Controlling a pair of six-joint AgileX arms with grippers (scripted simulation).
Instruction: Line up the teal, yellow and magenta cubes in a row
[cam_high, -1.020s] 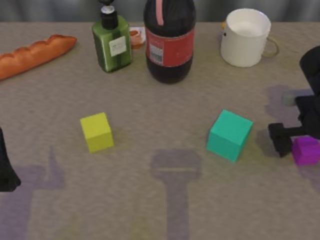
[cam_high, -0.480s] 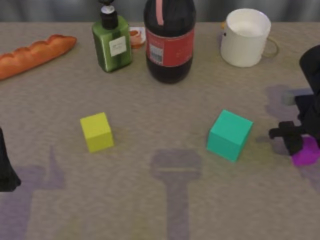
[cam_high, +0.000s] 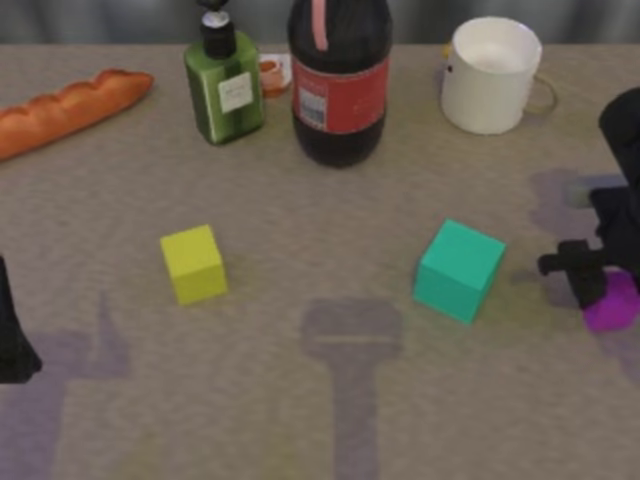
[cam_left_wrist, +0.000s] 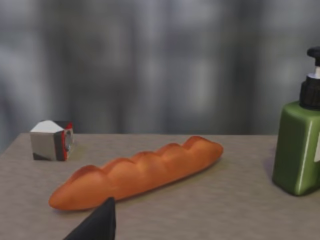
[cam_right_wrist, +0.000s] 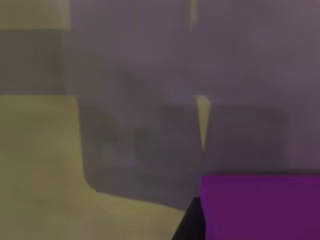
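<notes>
The magenta cube (cam_high: 612, 305) sits at the far right edge of the bench (cam_high: 300, 260), right of the teal cube (cam_high: 459, 270) & well apart from the yellow cube (cam_high: 193, 263), which is over on the left. A sec ago the whole magenta cube showed, w/ the right gripper (cam_high: 588, 285) beside it. Now the gripper has come over the cube & covers its top-left part. Since half a sec ago, nearly nothing has moved. So I think the grab is on, or about to be, but the cube is not lifted yet. No cube is in a row yet.

Right fingers (cam_high: 588, 290): can't tell if they pinch the cube or are still apart; one dark tip is right at the cube's side in the right wrist view.

Right arm reaches in from the right edge, bent down low over the cube. Left gripper (cam_high: 15, 350) is parked at the left edge, low down; can't tell its fingers.
</notes>
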